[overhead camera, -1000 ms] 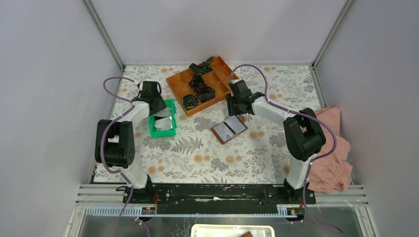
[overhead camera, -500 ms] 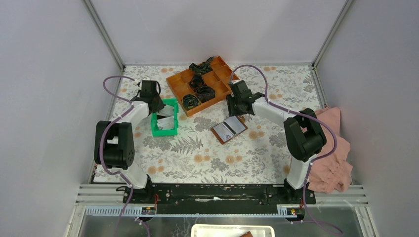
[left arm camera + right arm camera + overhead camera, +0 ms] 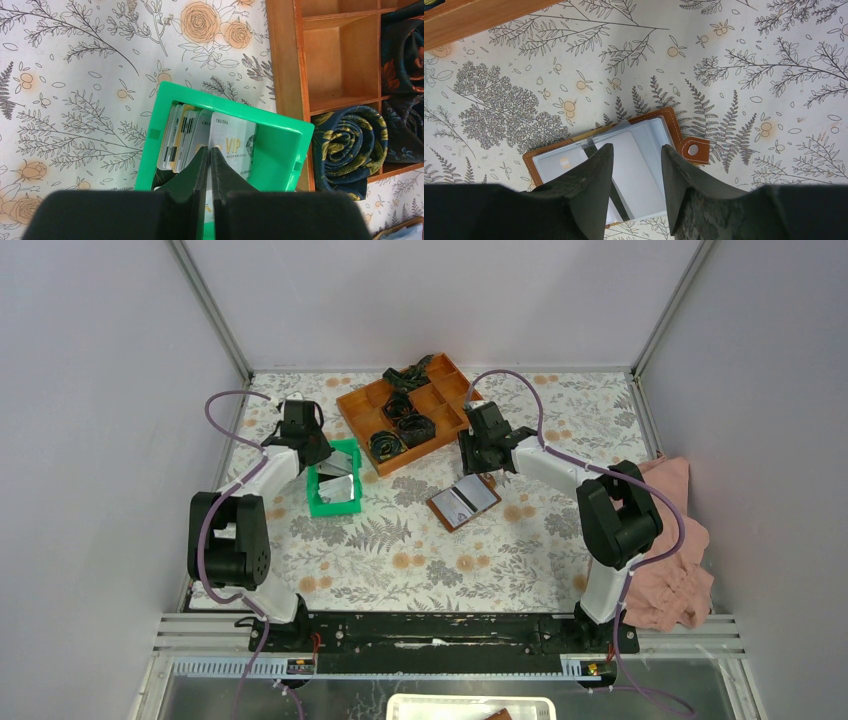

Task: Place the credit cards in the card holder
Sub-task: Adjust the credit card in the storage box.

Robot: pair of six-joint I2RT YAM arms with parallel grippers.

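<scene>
Above the green tray (image 3: 235, 107) on the left of the floral counter (image 3: 450, 560), the robot's left hand (image 3: 210, 155) reached down with its two fingers drawn almost together. The edge of a white VIP card (image 3: 234, 145) lined up with the slit between them. It appeared to be pinching that card, presumably to draw it clear of the others. The credit cards (image 3: 182, 137) stood on edge in the tray, fanned like a small file and leaning toward its left wall, which left their top edges open to a grip from above.

Near the middle of the counter, the brown card holder (image 3: 667, 120) lay opened flat with its clear sleeves facing up and its snap tab (image 3: 694, 149) thrown out to one side. The right hand (image 3: 638, 150) hovered over it with its fingers well apart and nothing between them. It straddled one sleeve, probably to steady the holder or spread a pocket for the incoming card. What looked like a pale card showed in the neighbouring sleeve, though the picture did not settle it.

Beyond both, the orange compartment tray (image 3: 285, 60) held rolls of dark patterned fabric in several bays, with at least one bay bare. Most cards had yet to leave the green tray, so the job looked barely begun.
</scene>
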